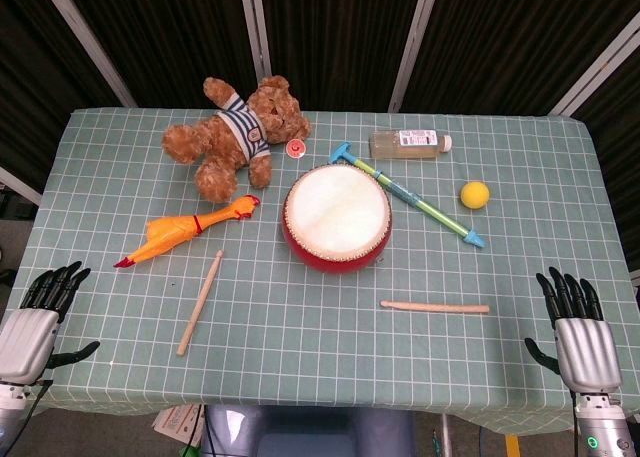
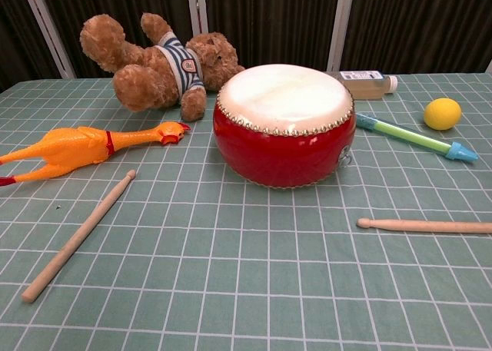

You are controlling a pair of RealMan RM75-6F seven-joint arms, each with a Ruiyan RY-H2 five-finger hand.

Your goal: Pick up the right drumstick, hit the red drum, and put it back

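Both hands hover above the near edge of a green checked table, fingers spread and holding nothing. The right hand is at the near right corner, fingertips pointing up the table; the right drumstick lies flat on the cloth to the left of those fingers and about level with them, well apart from them, its length running left to right. The chest view shows its rounded tip pointing left, toward the middle of the table. The left hand is at the near left corner, touching nothing.

The red drum stands upright near the middle of the table, pale skin up, behind the right drumstick and apart from it. A second drumstick lies at a slant to the drum's near left. Beyond it a rubber chicken lies on its side, and a teddy bear sprawls at the back. A blue-and-green toy flute runs diagonally just right of the drum, with a yellow ball near it and a clear bottle lying at the back.
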